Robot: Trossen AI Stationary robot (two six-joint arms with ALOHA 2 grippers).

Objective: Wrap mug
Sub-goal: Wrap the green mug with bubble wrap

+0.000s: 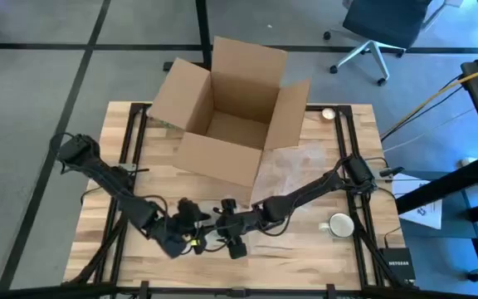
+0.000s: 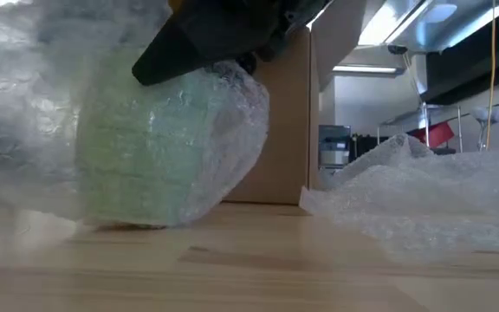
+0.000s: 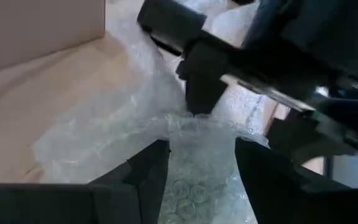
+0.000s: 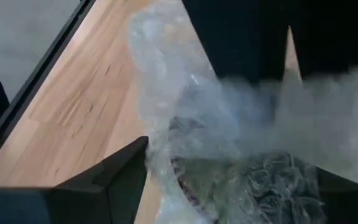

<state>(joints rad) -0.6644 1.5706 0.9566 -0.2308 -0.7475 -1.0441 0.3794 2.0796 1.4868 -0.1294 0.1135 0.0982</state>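
A pale green mug (image 2: 145, 156) sits inside clear bubble wrap (image 2: 223, 113) near the table's front edge, between my two grippers. It is tilted, and its lower edge rests on the wood. My left gripper (image 1: 191, 239) comes in from the left and is shut on a bunch of the wrap (image 3: 201, 162). My right gripper (image 1: 226, 237) comes in from the right, and its fingers stand around the wrapped mug (image 4: 241, 180). Farther right, a second sheet of bubble wrap (image 1: 297, 166) stands up in a crumpled peak on the table. My left gripper pinches a gathered bunch of bubble wrap (image 3: 197, 143) between its two fingers (image 3: 151, 171); it is several crumpled layers. The wrap runs on from the fingers over the mug. My right gripper has the wrapped mug between its fingers. One finger (image 4: 126, 177) lies against the wrap at the mug's side (image 4: 166, 168); the other is hidden under the wrap. In the left wrist view, one fingertip (image 3: 201, 93) comes down onto the top of the bunched wrap.
An open cardboard box (image 1: 231, 108) stands at the table's far middle. A white mug (image 1: 339, 224) sits at the near right. A small round thing (image 1: 329, 114) lies at the far right. Bare wood (image 1: 98, 191) shows at the left.
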